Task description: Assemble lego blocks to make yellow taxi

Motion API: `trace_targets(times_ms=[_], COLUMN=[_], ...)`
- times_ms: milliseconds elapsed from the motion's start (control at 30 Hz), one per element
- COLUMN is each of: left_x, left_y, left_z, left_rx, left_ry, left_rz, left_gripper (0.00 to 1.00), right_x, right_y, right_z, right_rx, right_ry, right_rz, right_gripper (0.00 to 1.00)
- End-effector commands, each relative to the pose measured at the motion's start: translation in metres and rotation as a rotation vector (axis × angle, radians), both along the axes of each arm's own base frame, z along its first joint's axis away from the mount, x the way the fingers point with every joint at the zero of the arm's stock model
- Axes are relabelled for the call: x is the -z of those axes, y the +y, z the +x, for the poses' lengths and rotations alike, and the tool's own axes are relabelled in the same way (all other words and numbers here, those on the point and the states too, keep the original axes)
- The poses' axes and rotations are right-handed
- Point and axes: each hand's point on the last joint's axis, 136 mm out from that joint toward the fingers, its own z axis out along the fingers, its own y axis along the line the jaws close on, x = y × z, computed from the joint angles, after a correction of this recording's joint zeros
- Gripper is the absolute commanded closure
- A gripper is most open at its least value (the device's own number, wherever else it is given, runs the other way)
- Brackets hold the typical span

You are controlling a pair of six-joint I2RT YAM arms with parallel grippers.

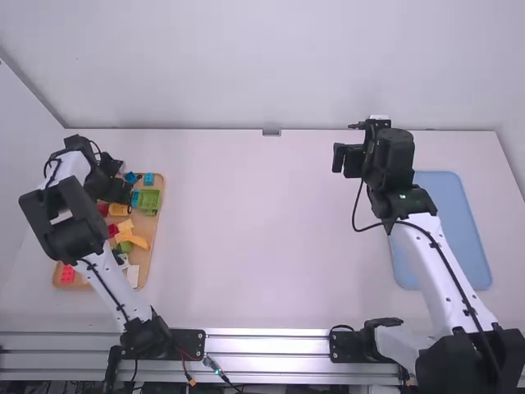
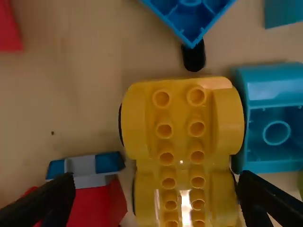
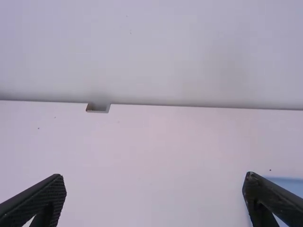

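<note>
My left gripper (image 1: 119,195) is low over the wooden tray (image 1: 156,246) at the table's left. In the left wrist view the left gripper (image 2: 156,198) stands open, its fingers on either side of a yellow studded chassis block (image 2: 181,137). A teal hollow block (image 2: 274,118) lies beside the chassis, and a red block with a blue and grey piece (image 2: 97,201) on its other side. My right gripper (image 1: 351,148) is raised far from the tray; in the right wrist view the right gripper (image 3: 154,194) is open with nothing between its fingers.
The tray also holds a green block (image 1: 148,199), yellow-orange pieces (image 1: 134,238), red blocks (image 1: 67,273) and white pieces (image 1: 133,276). A blue block (image 2: 189,19) lies beyond the chassis. Near the right arm lies a blue mat or tray (image 1: 451,213).
</note>
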Motion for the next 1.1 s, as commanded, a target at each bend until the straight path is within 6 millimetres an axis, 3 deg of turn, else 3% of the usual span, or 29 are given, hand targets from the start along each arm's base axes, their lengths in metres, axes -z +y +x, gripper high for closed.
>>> trace_targets(times_ms=[0, 200, 667, 1067], left_x=[0.007, 0.005, 0.015, 0.016], left_y=[-0.002, -0.003, -0.015, -0.021], left_z=[-0.001, 0.002, -0.020, -0.028], left_rx=[0.017, -0.047, -0.088, -0.127], left_ry=[0.012, -0.005, 0.077, 0.107], left_rz=[-0.014, -0.030, -0.073, -0.101], left_gripper=[0.08, 0.07, 0.19, 0.20], right_x=[-0.016, -0.017, -0.016, -0.015], right_y=[0.000, 0.000, 0.000, 0.000], right_z=[0.005, 0.005, 0.005, 0.005], right_rx=[0.002, 0.002, 0.002, 0.002], right_ry=[-0.033, -0.039, -0.035, -0.031], right_rz=[0.005, 0.005, 0.005, 0.004], right_gripper=[0.01, 0.01, 0.01, 0.01])
